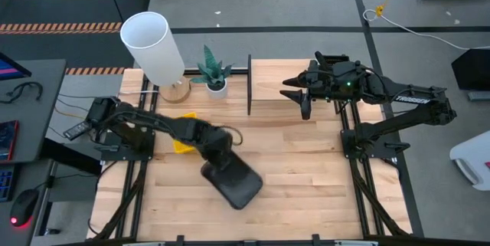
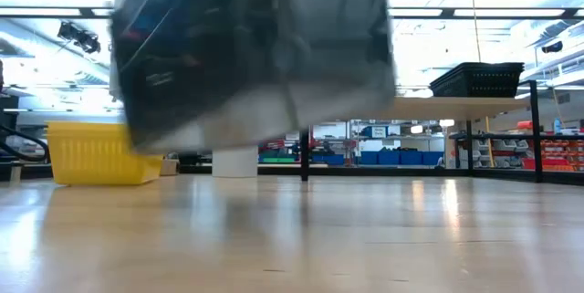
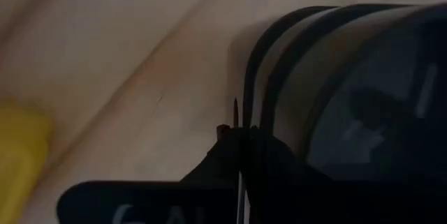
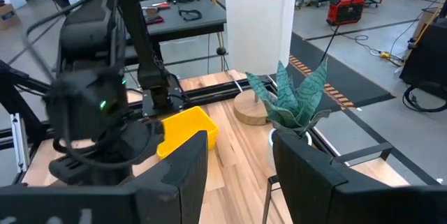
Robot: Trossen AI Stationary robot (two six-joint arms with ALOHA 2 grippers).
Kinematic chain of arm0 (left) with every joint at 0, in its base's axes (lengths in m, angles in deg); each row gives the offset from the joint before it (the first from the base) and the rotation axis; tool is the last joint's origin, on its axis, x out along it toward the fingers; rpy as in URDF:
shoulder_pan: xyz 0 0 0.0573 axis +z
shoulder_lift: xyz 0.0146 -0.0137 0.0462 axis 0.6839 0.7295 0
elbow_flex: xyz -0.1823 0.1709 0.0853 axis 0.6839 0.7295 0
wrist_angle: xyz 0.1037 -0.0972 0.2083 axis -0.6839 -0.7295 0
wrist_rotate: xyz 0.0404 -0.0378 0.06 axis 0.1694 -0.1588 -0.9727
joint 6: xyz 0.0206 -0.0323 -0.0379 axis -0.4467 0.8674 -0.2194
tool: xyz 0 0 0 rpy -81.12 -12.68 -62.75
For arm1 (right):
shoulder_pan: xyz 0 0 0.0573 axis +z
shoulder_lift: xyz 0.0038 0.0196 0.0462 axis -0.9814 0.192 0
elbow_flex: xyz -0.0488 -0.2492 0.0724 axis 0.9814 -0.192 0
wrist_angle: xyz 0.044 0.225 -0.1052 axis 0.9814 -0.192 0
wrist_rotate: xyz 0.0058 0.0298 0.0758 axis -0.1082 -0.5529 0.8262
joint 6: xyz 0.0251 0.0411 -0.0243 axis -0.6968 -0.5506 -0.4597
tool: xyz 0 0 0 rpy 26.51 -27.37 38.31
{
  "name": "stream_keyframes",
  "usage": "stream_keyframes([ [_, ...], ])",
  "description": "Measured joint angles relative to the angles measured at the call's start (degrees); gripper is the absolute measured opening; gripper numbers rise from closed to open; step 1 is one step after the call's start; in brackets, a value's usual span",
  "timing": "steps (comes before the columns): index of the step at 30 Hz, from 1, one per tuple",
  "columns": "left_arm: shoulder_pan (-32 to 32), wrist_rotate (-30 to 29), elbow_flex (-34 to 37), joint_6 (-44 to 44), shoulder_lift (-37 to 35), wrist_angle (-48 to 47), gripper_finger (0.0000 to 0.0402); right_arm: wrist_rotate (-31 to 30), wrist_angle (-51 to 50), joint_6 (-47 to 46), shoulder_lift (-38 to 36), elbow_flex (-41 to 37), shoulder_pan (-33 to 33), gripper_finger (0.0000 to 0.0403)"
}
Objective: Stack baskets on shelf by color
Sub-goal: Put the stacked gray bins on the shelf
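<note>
— Where is the left gripper (image 1: 218,154) from where you stand?

— Over the middle of the table (image 1: 306,177). Its jaws are clamped on the rim of a grey basket (image 1: 233,181), which hangs tilted above the wood. In the low view this basket (image 2: 251,56) is lifted clear of the table and fills the upper part.

— And the other baskets?

— A yellow basket (image 1: 182,142) lies on the table just behind the left arm, near the white cylinder (image 1: 153,47) and the small plant (image 1: 213,68). A black mesh basket (image 2: 479,78) sits on top of the shelf (image 2: 438,108).

— The right arm?

— The right gripper (image 1: 300,93) waits above the shelf board (image 1: 295,89), and its jaws are apart, with nothing between them.
</note>
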Motion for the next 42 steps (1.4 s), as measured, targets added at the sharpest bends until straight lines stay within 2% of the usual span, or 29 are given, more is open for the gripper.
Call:
stream_keyframes([
  [6, 7.5, 4.1, -8.3, -10.8, 0.0, -2.3, 0.0016, 0.0, -0.2, -1.7, 0.0, 0.0, 0.0, 0.0167],
  [12, 14.8, 4.8, -18.1, -19.5, 0.0, -9.4, 0.0016, -0.2, -2.5, -5.7, -0.8, 0.0, 0.0, 0.0167],
  [17, 20.2, 4.8, -26.7, -25.8, 0.7, -14.6, 0.0016, -4.6, -2.9, -7.2, -3.9, 0.0, 0.0, 0.0167],
  [20, 22.7, 4.7, -33.1, -29.5, 3.2, -18.2, 0.0016, -6.6, -2.3, -7.2, -6.3, 0.0, 0.0, 0.0167],
  [31, 28.0, 4.9, -58.9, -42.7, 17.2, -27.2, 0.0016, -7.1, -4.2, -7.3, -11.4, 0.0, -0.8, 0.0167],
  [36, 28.9, 0.0, -66.1, -49.5, 22.4, -24.8, 0.0016, -7.0, -4.7, -8.6, -11.7, 0.0, -0.8, 0.0167],
  [42, 30.1, -7.7, -65.9, -54.9, 24.1, -18.0, 0.0016, -4.4, -6.0, -10.4, -11.0, 0.0, -0.7, 0.0167],
])
